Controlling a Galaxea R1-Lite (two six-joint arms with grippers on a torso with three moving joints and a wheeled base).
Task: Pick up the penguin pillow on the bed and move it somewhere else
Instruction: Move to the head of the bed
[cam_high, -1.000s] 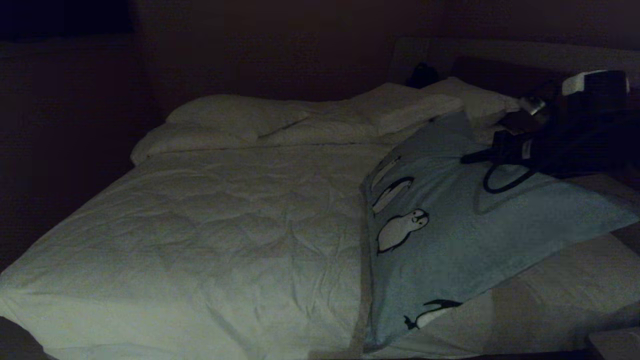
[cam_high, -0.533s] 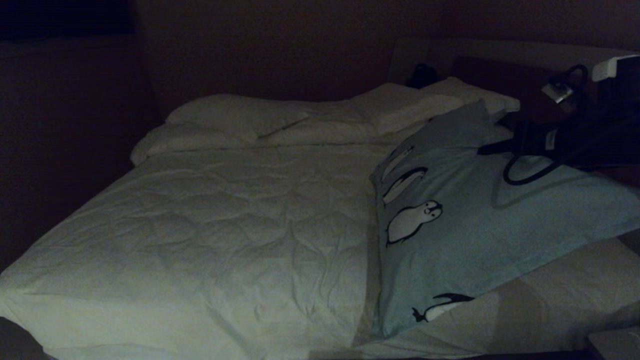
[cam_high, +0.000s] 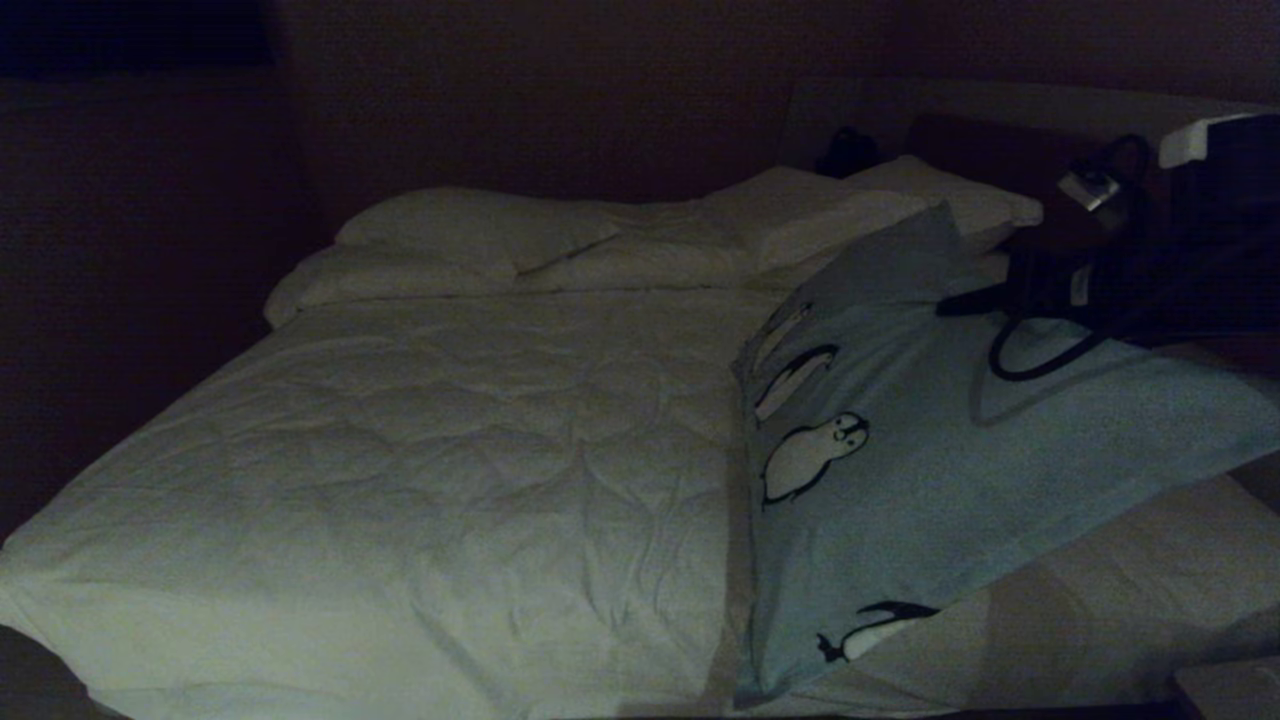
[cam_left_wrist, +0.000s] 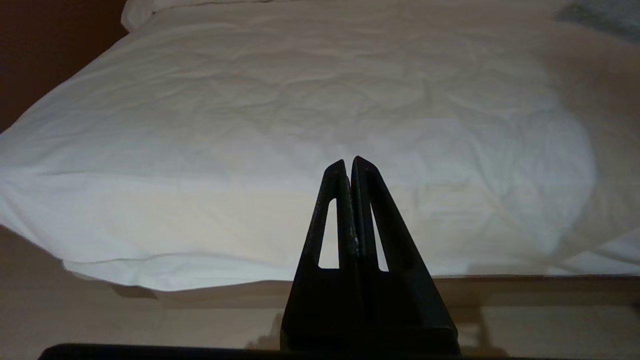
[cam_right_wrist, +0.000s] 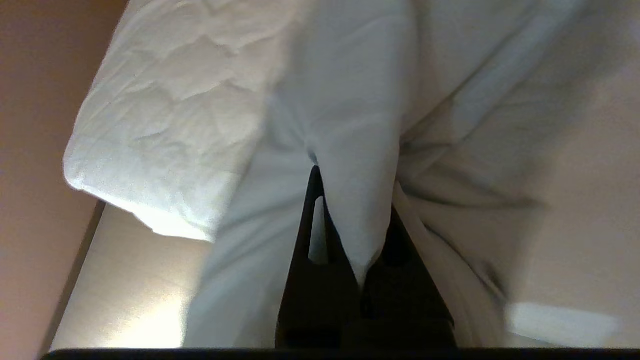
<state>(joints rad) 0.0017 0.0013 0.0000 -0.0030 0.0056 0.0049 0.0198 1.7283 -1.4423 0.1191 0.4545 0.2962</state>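
The penguin pillow (cam_high: 950, 480), pale blue-grey with black-and-white penguins along its left edge, slopes across the right side of the bed (cam_high: 450, 450), its far end lifted. My right gripper (cam_high: 955, 305) reaches in from the right and is shut on that raised end. In the right wrist view a fold of the pillow's pale fabric (cam_right_wrist: 350, 125) is pinched in the right gripper (cam_right_wrist: 350, 200), and the fabric covers one finger. My left gripper (cam_left_wrist: 350, 162) is shut and empty, held low before the white duvet (cam_left_wrist: 300, 100) at the bed's near edge.
Plain white pillows (cam_high: 480, 235) (cam_high: 820, 210) lie along the head of the bed under a pale headboard (cam_high: 1000, 105), with a small dark object (cam_high: 845, 150) beside it. The pale bed frame (cam_left_wrist: 525, 290) runs below the duvet. A dark wall stands to the left.
The right arm and the held pillow end swung up and to the right, then came partway back left. The left gripper has moved a little.
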